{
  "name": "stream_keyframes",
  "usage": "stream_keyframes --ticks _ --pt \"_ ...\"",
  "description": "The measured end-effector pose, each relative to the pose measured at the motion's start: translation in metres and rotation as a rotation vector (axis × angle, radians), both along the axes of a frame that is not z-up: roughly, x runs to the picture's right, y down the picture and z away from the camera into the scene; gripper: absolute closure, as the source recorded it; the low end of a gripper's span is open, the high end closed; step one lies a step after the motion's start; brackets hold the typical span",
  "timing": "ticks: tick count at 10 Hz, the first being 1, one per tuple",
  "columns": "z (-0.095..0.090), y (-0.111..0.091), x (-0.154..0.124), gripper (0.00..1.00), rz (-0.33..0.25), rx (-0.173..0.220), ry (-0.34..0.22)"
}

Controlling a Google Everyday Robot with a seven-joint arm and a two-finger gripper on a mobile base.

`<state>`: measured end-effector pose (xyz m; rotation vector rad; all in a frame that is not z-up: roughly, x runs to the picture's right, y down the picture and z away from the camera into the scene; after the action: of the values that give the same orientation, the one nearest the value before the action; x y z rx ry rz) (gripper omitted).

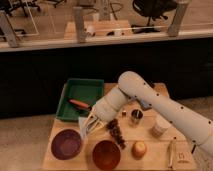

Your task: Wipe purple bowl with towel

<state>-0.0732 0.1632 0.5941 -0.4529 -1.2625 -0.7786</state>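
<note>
Bowl and cloth are almost together: the purple bowl [66, 144] lies flat at the near-left corner of the table [152, 159], seen from the camera, its hollow facing up. Just beside its right rim hangs the towel [84, 126], clamped in the end effector [90, 125], which is poised well above the table's left part. Gripped at one end, the cloth dangles free, probably so it can be dragged around inside. The orange-brown bowl [106, 154] sits close by on the near edge, with a green tray [82, 92] at the far-left corner.

Gripper [89, 125] — blurred, beside purple bowl [66, 144]
</note>
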Motion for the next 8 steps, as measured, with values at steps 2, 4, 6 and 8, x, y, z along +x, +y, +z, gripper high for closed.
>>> stream_keyframes --ticks 2,4,6,8 --pt "0.000 0.002 0.000 1.00 -0.008 0.001 0.000" --pt "0.000 0.002 -0.001 1.00 -0.013 0.002 -0.001" --pt "0.004 0.012 -0.015 1.00 -0.090 0.009 0.003" --pt "0.011 0.028 -0.048 1.00 -0.176 0.019 -0.003"
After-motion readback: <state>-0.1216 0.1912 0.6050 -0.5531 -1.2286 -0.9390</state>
